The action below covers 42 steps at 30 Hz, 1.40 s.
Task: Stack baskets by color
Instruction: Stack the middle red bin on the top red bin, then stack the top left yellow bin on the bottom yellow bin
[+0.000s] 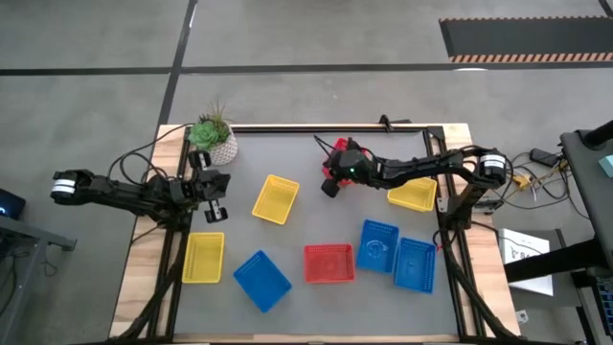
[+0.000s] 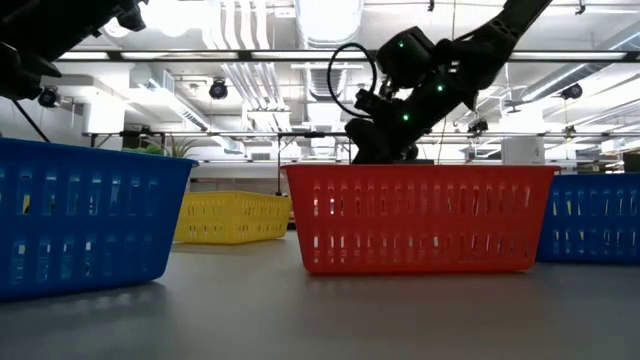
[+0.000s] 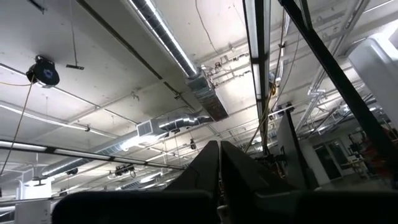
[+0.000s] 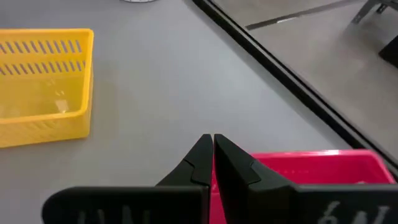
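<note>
Stacking has barely begun — baskets (image 1: 329, 263) lie scattered singly across the surface (image 1: 306, 182); right claw (image 1: 329, 186) pressed together, empty, over a red basket (image 1: 335, 164) — left claw (image 1: 219, 210) likewise.

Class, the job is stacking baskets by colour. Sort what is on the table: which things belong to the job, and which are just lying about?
Belong to the job:
- three yellow baskets
- three blue baskets
- front red basket
- back red basket, under the right gripper

Just lying about:
- potted plant
</note>
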Motion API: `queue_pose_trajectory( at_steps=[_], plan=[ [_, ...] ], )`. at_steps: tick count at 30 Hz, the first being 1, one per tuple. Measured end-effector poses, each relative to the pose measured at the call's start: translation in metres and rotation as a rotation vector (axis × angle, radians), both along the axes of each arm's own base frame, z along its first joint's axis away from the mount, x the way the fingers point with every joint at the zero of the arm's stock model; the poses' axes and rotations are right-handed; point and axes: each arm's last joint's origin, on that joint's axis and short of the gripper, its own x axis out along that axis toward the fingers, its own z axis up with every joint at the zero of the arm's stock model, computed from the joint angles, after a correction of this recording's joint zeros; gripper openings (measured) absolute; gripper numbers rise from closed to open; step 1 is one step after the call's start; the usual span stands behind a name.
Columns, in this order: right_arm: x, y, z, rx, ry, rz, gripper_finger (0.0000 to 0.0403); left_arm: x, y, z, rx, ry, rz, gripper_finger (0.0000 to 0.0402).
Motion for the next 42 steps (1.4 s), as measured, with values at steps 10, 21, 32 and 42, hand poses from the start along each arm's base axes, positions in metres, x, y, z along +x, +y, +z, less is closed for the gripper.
queue_pose_trajectory(
  at_steps=[10,21,32,42],
  plan=[
    [-0.011,0.032,0.042,-0.03,-0.123,0.078,0.0009,0.0,0.0,0.0,0.002,0.003,0.007,0.0],
    [-0.05,0.097,0.031,-0.078,-0.292,0.297,0.0009,0.004,0.0,-0.002,-0.006,0.026,0.002,0.0],
    [-0.063,0.103,0.036,-0.081,-0.307,0.425,0.0009,0.028,0.0,-0.025,-0.155,0.206,-0.113,0.0],
    [-0.092,0.104,0.062,-0.309,-0.365,0.558,0.0009,0.056,0.0,-0.048,-0.472,0.347,-0.296,0.0]
  ],
)
